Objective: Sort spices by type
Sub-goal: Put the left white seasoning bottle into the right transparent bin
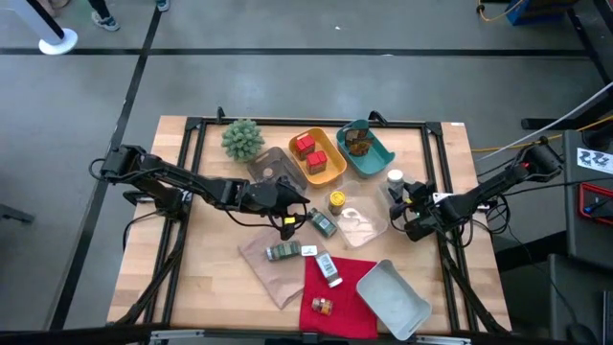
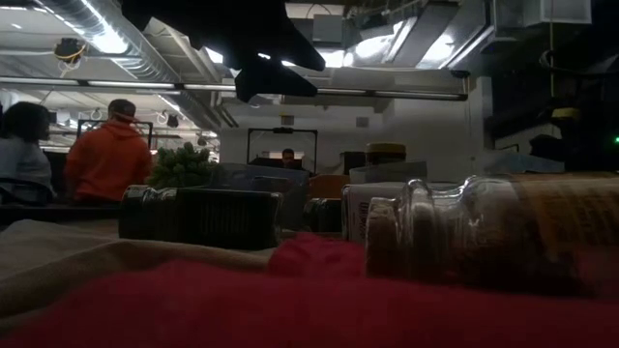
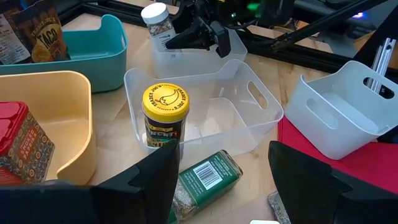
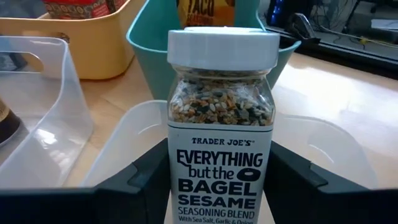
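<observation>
Spice jars lie scattered on the light wooden table (image 1: pixel 211 278); two red boxy tins (image 1: pixel 309 151) sit in the yellow plastic tray (image 1: pixel 330 169). The right gripper (image 4: pixel 217 180) clasps the white-capped clear seasoning jar (image 4: pixel 221 124); the left gripper (image 3: pixel 221 165) gapes empty.

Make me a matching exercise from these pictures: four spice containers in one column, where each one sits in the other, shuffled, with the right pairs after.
Things:
1. red tins
2. white-capped jar
3. yellow-capped jar
4. taco packet

Places:
A. in the teal tray
B. between the fingers of the right gripper
C. in the yellow tray
D. upright in a clear tray

Pairs: 1-C, 2-B, 3-D, 4-A
</observation>
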### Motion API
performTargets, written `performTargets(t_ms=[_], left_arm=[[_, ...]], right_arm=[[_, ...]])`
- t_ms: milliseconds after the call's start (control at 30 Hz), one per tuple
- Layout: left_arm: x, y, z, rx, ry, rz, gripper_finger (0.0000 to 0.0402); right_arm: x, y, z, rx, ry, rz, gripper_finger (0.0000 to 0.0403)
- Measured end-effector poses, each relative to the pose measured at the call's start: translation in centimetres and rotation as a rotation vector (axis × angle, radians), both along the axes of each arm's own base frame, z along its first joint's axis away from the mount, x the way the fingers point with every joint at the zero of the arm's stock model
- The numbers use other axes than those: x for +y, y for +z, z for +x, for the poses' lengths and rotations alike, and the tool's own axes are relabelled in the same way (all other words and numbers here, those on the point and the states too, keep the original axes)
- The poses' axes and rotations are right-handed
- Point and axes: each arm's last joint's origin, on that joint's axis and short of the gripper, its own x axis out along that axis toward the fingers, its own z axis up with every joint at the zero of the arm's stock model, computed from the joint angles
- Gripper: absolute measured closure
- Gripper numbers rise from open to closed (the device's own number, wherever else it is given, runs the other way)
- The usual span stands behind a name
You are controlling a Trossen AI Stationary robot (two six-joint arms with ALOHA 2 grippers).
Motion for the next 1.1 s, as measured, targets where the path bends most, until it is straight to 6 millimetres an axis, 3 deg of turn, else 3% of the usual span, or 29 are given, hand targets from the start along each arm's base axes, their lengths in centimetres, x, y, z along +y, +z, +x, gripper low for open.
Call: performTargets(t_ms=[333, 633, 1100], left_arm=[[0.0, 0.0, 0.0, 0.0, 0.0, 0.0, 0.0171], [0.0, 0.0, 0.0, 0.0, 0.0, 0.0, 0.0171], [0.0, 0.0, 0.0, 0.001, 0.0, 0.0, 0.0171]], right_arm=[[0.2, -0.1, 0.1, 0.027, 0.028, 0.067, 0.0117], [0.6, 0.6, 0.6, 0.094, 0.077, 0.144, 0.0127], [1.5, 4.8, 1.7, 0.256, 0.124, 0.242, 0.0132]])
